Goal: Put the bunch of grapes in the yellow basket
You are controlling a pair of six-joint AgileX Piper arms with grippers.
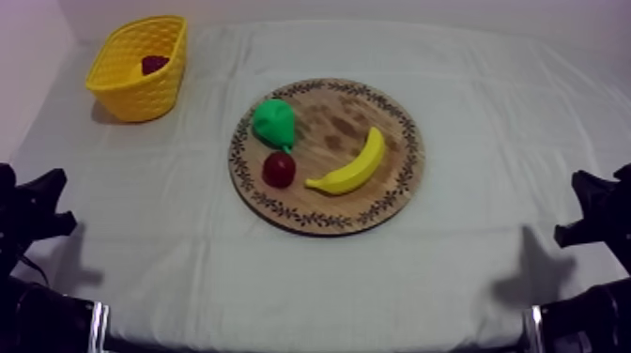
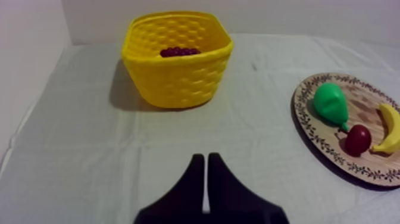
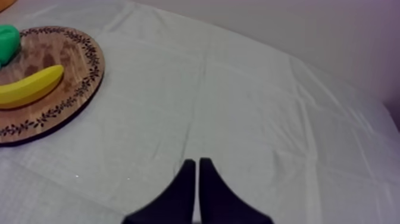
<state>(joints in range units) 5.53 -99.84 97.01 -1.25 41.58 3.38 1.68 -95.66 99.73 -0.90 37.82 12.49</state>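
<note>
**Grapes (image 2: 180, 52) in yellow basket (image 2: 178, 83); job looks done**

Bunch of grapes lies inside the basket at the far left of the cloth (image 2: 89, 155), dark berries just visible over its rim. On the wooden board (image 1: 347, 122) at centre: pear (image 1: 274, 122), small red fruit (image 1: 279, 169) & banana (image 1: 352, 167), no grapes. Robot's left gripper (image 2: 206, 158) sits low over bare cloth facing the basket, fingers (image 2: 193, 179) pressed together w/ nothing between; right gripper (image 3: 196, 161) likewise closed on nothing, well to the right of the board. Judging by this, pick & drop both look complete; nothing appears left to do.

table (image 1: 488, 122) | yellow basket (image 1: 141, 92) far-left corner | wooden board (image 1: 343, 117) centre | 2 items well apart
</note>
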